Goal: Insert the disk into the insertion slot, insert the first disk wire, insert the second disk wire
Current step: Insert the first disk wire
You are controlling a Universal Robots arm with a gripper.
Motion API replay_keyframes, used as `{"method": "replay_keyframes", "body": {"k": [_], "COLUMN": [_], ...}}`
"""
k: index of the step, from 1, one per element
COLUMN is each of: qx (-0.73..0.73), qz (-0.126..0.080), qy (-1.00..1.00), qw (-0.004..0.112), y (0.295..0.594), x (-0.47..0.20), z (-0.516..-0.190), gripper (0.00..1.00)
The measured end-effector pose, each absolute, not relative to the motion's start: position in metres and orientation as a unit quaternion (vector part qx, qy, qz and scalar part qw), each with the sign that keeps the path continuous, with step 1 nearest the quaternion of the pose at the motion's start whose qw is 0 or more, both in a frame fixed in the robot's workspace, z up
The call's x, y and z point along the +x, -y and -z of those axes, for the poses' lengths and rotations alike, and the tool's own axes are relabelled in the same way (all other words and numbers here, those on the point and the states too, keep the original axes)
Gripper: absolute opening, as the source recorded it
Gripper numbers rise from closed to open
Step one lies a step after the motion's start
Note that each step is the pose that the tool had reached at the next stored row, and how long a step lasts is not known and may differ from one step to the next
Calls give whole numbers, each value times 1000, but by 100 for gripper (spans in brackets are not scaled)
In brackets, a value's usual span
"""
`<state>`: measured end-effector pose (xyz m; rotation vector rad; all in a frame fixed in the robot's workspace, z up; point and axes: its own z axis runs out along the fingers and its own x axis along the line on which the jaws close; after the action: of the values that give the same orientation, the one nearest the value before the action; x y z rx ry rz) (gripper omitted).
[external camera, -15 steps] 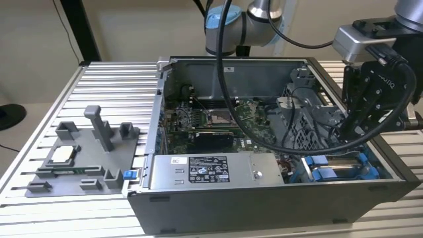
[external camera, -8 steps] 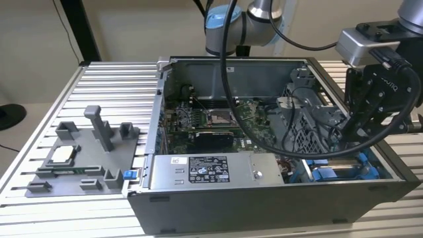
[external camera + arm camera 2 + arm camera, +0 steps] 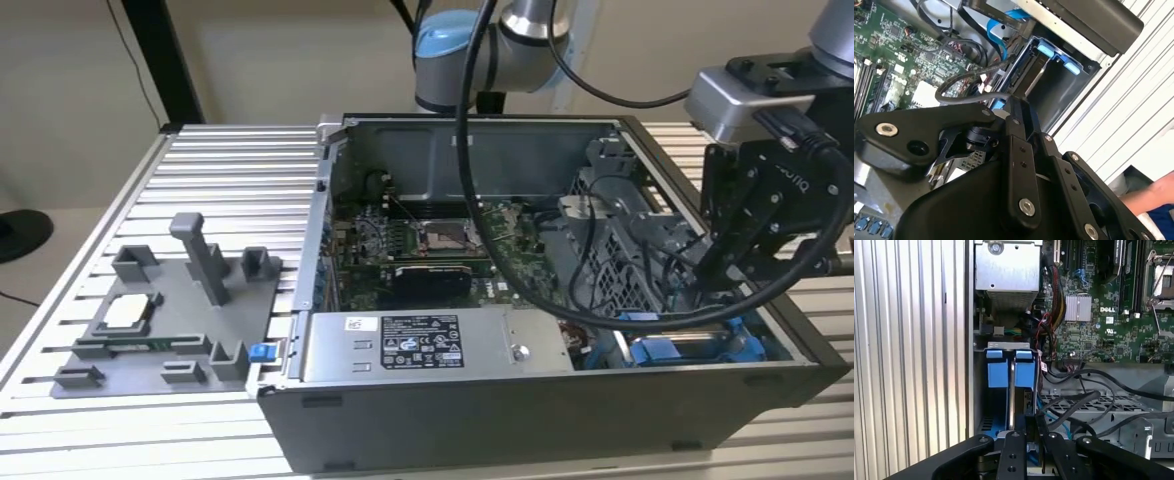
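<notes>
The disk [image 3: 1011,390] stands edge-on in the insertion slot at the case's front corner, on the exterior view's right. Its blue carrier [image 3: 998,369] frames it, and the carrier's blue tabs [image 3: 1046,50] show at the bay's mouth [image 3: 663,350]. My gripper [image 3: 701,285] reaches down inside the case right beside that bay. Its fingers look closed together in both wrist views [image 3: 1031,424] [image 3: 1013,102]. A black disk wire [image 3: 961,95] loops over the motherboard and ends at the fingertips, so the gripper appears shut on its end. The connector itself is hidden.
The open computer case [image 3: 534,410] lies on a slatted metal table [image 3: 227,160]. A labelled power supply [image 3: 420,345], the motherboard [image 3: 427,240] and loose black cables [image 3: 1089,400] crowd the inside. A grey parts fixture [image 3: 174,320] sits at the exterior view's left. A person's arm [image 3: 1149,195] is nearby.
</notes>
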<state>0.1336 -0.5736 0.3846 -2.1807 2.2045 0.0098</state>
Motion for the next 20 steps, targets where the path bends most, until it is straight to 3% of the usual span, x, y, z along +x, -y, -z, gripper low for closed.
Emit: {"method": "replay_keyframes", "body": {"k": [20], "qx": [-703], "qz": [-3], "qy": [-711], "qw": [20], "y": [573], "x": [153], "z": [-364], "gripper": [0]}}
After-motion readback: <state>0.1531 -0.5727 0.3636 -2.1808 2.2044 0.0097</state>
